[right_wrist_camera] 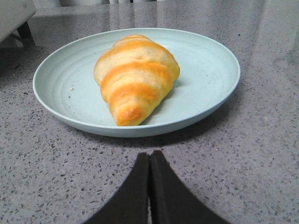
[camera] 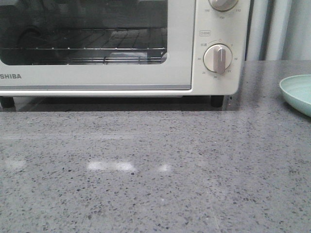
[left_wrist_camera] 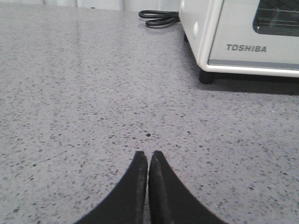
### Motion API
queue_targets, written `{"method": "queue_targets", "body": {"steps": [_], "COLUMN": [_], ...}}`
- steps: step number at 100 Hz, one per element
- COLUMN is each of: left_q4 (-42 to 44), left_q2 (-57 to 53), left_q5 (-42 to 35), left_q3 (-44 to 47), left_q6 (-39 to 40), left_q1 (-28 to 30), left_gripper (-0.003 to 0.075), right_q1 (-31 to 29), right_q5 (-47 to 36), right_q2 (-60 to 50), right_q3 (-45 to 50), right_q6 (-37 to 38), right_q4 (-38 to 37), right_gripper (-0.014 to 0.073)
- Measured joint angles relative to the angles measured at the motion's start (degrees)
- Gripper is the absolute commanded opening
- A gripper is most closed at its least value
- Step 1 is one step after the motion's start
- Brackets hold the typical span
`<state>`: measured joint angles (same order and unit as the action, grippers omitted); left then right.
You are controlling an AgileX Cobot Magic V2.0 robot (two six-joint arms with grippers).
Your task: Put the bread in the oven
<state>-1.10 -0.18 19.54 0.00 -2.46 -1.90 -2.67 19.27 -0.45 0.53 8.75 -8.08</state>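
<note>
Both grippers closed and empty: right gripper (right_wrist_camera: 149,156) should open wide, go straight ahead to bread (right_wrist_camera: 135,77) on plate (right_wrist_camera: 205,100), oven (camera: 121,77) door shut.

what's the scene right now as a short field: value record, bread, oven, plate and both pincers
bread: lying on the plate, untouched
plate: pale green, on the grey counter, to the right of the oven
oven: cream-white, door shut, wire rack visible through the glass
left pincer: shut, empty, low over bare counter in front of the oven's corner
right pincer: shut, empty, facing the plate, short of its rim
power cord: black, coiled beside the oven
task state: bread not yet picked up
</note>
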Motion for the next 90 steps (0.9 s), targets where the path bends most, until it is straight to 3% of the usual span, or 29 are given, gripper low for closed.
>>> {"method": "queue_targets", "body": {"steps": [67, 90], "left_q4": [0.31, 9.57], "left_q2": [0.00, 0.00], "left_q5": [0.00, 0.00], "left_q3": [0.00, 0.00], "left_q6": [0.00, 0.00], "left_q1": [-1.06, -1.06], "left_gripper": [-0.0021, -0.0021], "right_q1": [0.00, 0.00], "right_q5": [0.00, 0.00], "right_q2": [0.00, 0.00], "right_q3": [0.00, 0.00], "right_q6": [0.00, 0.00], "right_q4": [0.00, 0.00], "right_gripper": [-0.0076, -0.0076]}}
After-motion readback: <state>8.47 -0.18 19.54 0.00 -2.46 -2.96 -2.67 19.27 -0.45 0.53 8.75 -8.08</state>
